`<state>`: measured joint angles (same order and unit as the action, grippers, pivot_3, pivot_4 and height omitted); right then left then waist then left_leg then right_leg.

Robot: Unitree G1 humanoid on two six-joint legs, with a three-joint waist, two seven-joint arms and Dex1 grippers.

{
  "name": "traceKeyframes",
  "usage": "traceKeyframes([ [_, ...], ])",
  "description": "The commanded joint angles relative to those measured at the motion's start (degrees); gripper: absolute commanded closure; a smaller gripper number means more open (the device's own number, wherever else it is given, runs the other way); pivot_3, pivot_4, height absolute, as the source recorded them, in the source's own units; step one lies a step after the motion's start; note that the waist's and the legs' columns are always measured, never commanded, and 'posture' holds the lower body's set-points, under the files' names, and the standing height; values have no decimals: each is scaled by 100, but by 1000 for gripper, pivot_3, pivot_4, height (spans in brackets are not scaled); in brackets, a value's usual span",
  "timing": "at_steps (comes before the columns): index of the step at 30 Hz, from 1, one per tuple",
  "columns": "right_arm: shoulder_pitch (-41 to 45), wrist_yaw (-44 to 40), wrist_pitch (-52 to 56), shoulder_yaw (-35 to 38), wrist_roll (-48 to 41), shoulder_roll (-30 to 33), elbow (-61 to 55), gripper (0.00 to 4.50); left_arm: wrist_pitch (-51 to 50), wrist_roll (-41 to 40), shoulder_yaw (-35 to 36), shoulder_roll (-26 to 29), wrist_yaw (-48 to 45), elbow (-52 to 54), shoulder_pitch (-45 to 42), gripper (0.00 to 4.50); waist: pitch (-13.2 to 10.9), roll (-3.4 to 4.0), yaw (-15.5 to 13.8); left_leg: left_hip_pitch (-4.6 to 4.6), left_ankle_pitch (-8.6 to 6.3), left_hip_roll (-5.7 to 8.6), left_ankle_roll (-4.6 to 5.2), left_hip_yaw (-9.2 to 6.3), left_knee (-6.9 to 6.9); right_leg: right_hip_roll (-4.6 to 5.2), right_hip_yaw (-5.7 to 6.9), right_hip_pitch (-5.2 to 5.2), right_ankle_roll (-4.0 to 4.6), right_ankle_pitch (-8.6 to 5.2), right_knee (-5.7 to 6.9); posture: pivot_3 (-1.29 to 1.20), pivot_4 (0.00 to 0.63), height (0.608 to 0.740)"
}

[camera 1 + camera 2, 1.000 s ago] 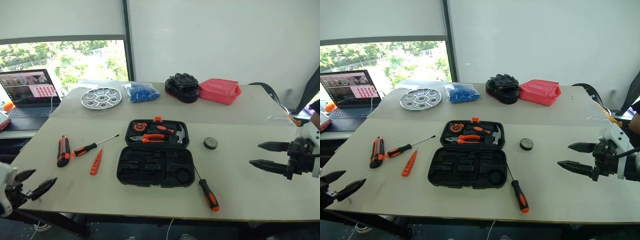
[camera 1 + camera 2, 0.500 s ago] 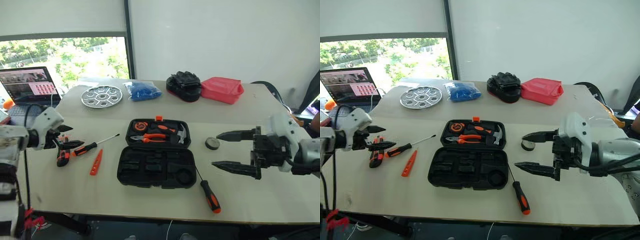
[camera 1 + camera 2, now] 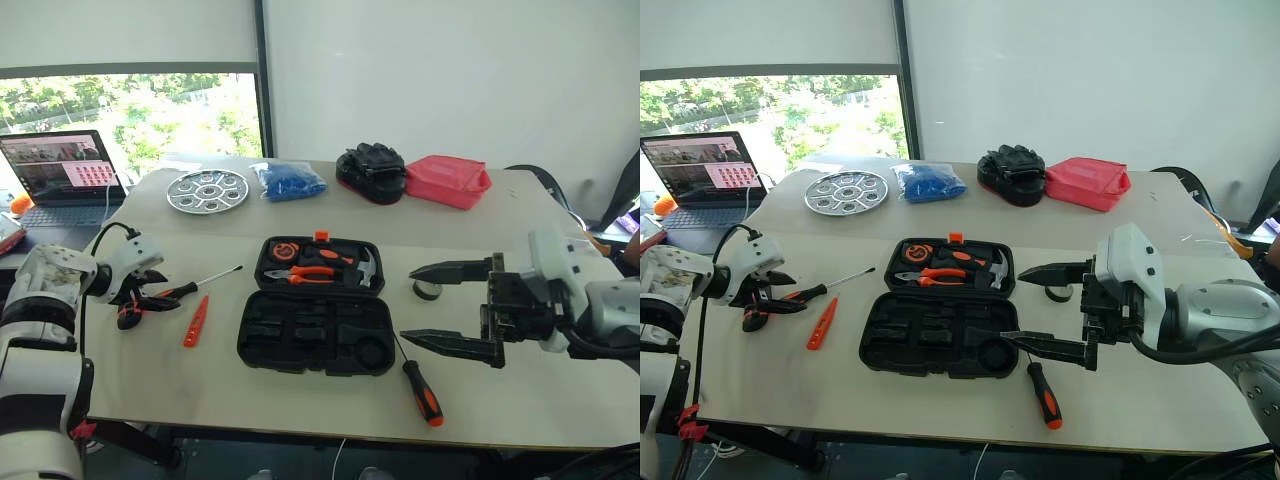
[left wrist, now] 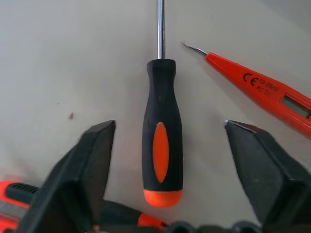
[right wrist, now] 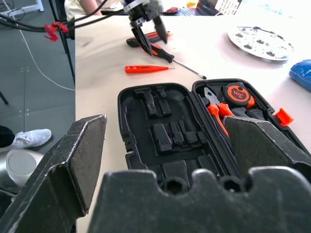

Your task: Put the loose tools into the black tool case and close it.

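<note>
The black tool case lies open mid-table, with pliers, a hammer and an orange tape in its far half. My left gripper is open, one finger on each side of a screwdriver's black-and-orange handle without touching it. The orange tester screwdriver lies just beside it, and the utility knife is partly hidden behind the gripper. A second screwdriver lies right of the case, near a round dark roll of tape. My right gripper hovers wide open at the case's right side, pointing left.
At the back of the table stand a round silver tray, a blue bag, a lumpy black bundle and a pinkish-red container. A laptop sits at the far left.
My left gripper rose from the table's front edge and moved forward onto the left screwdriver's handle. My right gripper swung left from the table's right side to the case.
</note>
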<state>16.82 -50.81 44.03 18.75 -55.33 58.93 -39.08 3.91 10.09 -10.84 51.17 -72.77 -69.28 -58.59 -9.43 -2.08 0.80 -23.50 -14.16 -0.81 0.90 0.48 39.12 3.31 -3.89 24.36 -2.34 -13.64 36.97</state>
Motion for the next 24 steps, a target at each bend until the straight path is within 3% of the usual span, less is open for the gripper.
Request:
traceKeyframes([
  [1, -17, 81, -36, 199, -169, -14, -78, 0, 97, 233, -75, -38, 248, -147, -206, 2202, 0, 0, 5, 1, 0, 0, 0, 0, 0, 0, 0, 0, 0, 0, 1, 0, 150, 740],
  [6, -20, 155, -28, 268, -308, 19, -94, 0, 13, 478, -183, -136, 252, -281, -235, 3616, 0, 0, 0, 1, 0, 1, 0, -4, 5, 0, 1, -1, 0, 0, 7, 0, 150, 740],
  [18, -461, 122, -72, 468, -252, 86, -178, 0, -292, 11, 422, -159, 225, -95, -1000, 3643, -11, -22, -15, -16, 0, 0, 0, -23, 23, -2, 18, -1, 0, 1, 12, 0, 150, 740],
  [24, -711, 108, -47, 554, -275, 120, -276, 0, -618, -464, 368, -507, -1407, 1158, -1297, 3643, -12, -23, -35, -38, -2, 1, 3, -32, 55, 6, 27, -3, -10, 5, 11, 0, 150, 740],
])
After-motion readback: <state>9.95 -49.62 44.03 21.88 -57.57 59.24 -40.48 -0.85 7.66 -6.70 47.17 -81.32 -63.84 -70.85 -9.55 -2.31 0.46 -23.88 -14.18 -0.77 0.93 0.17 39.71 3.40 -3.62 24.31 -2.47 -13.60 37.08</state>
